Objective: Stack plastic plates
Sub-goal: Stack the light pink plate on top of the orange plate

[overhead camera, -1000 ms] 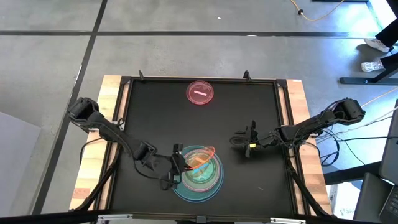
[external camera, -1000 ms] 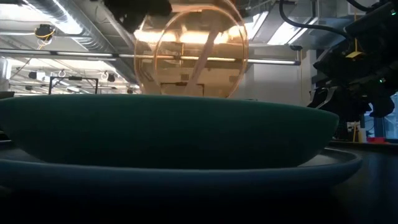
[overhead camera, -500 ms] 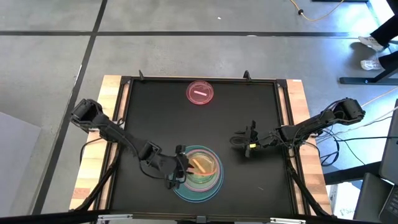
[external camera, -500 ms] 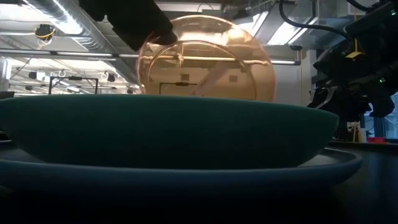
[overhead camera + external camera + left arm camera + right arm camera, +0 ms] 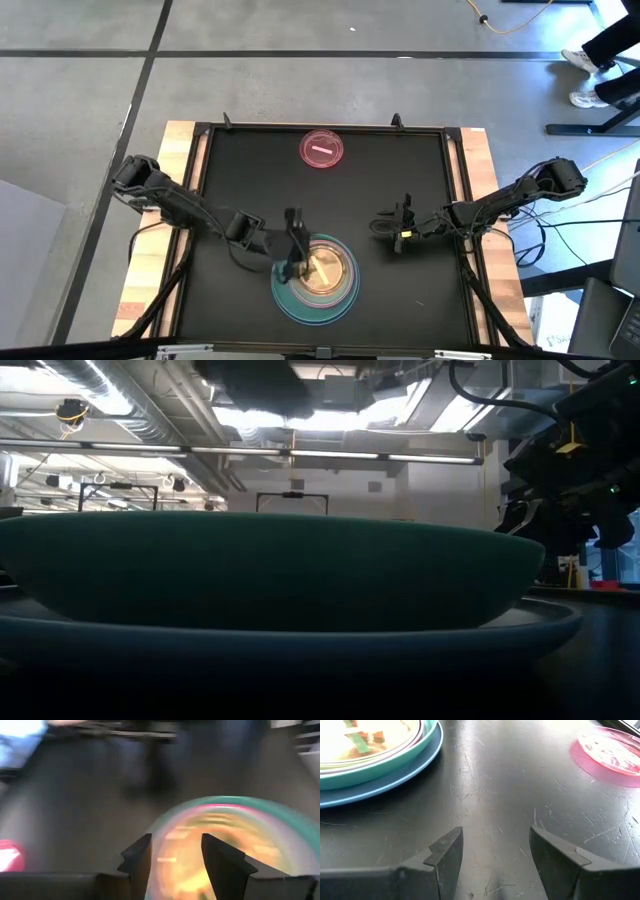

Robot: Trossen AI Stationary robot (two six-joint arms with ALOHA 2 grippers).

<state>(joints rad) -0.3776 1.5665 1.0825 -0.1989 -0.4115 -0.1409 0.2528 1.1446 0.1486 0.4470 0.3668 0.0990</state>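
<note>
Lower centre of the high view: stack of plastic plates [image 5: 316, 278] on the black table [image 5: 250, 170]. Light-blue plate [image 5: 300, 309] at the bottom, teal plate [image 5: 285, 291] on it, pale rim inside that, small translucent orange plate [image 5: 326, 268] lying flat on top. Left gripper [image 5: 293, 262] sits at the stack's upper-left edge, over the rim, arm coming in from the left side of the frame. Left wrist view is motion-blurred; its two dark fingers [image 5: 137, 860] stand apart with nothing between them, the orange plate showing through the gap, so left is open and empty. Whether a fingertip touches the rim, can't tell. Right gripper [image 5: 392, 228] is mid-right of the high view, well apart from the stack, hovering over bare table. Right wrist view shows its fingers [image 5: 445, 851] spread with only scratched table surface between them: open, holding nothing. Same view has the stack at upper left and a small pink plate [image 5: 610, 754] at upper right. That pink plate is alone near the top centre of the high view, close to the table's far edge, well away from the stack and from both grippers. Low view: teal plate wall fills most of the frame, light-blue rim under it, dark arm hardware at top centre and at right. Orange plate isn't visible from that height.
</note>
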